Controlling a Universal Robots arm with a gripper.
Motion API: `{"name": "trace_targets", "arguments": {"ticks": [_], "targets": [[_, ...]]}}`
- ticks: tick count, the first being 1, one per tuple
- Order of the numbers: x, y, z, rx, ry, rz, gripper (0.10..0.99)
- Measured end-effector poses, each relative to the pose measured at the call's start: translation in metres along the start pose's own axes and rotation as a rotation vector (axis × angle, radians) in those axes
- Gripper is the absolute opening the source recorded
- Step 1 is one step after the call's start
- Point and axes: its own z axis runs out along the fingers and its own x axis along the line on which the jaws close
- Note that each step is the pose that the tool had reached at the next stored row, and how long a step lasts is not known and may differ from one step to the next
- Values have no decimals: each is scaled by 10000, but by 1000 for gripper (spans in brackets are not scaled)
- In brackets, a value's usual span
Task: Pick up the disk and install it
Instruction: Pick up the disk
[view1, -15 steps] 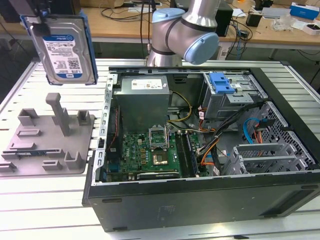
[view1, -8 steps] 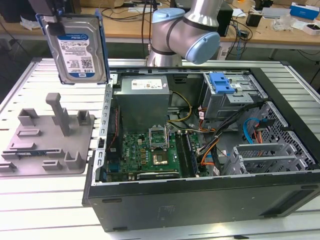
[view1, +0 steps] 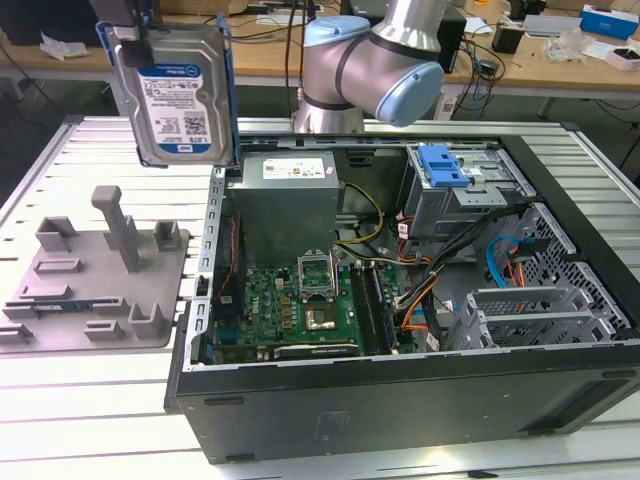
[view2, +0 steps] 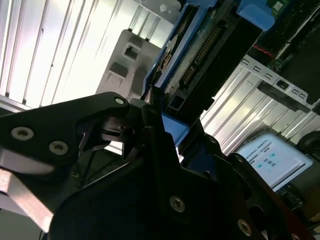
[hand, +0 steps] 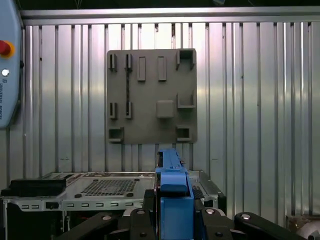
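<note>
disk (view1: 180, 95) hangs upright in the air, over the gap between tray and case, label facing the exterior view. below it sit the table (view1: 90, 400), the open computer case (view1: 400, 400), the grey fixture tray (view1: 60, 300) and the drive cage (view1: 470, 200) with its blue latch (view1: 443, 165). my end effector (hand: 173, 212) is clamped on the blue carrier's edge. for this carry i'd go slow and high — clear of the case wall and cables — since an edge grip could let it swing.

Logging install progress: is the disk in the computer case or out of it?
Out. The gripper holds the disk upright in the air, higher than both the grey tray and the open case.
</note>
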Motion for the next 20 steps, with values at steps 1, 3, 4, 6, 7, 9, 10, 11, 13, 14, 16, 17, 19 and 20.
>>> {"name": "trace_targets", "arguments": {"ticks": [1,3,4,6,7,9,10,11,13,14,16,17,19,20], "targets": [[38,-67,-1,-12,-1,2,365],[85,-151,-2,-28,0,1,365],[122,-217,-3,-39,0,-1,365],[173,-311,-4,-55,0,-1,365],[196,-355,-4,-61,-1,-1,365],[246,-450,-5,-75,-1,-3,365],[275,-504,-5,-83,-2,0,365],[298,-550,-7,-91,-1,-4,365],[374,-709,-8,-118,-1,-3,365],[393,-756,-9,-132,0,-3,365],[437,-863,-11,-161,1,-4,365],[456,-906,-12,-170,1,-6,365],[520,-1049,-12,-196,0,-6,365],[543,-1094,-13,-202,1,-5,365]]}}
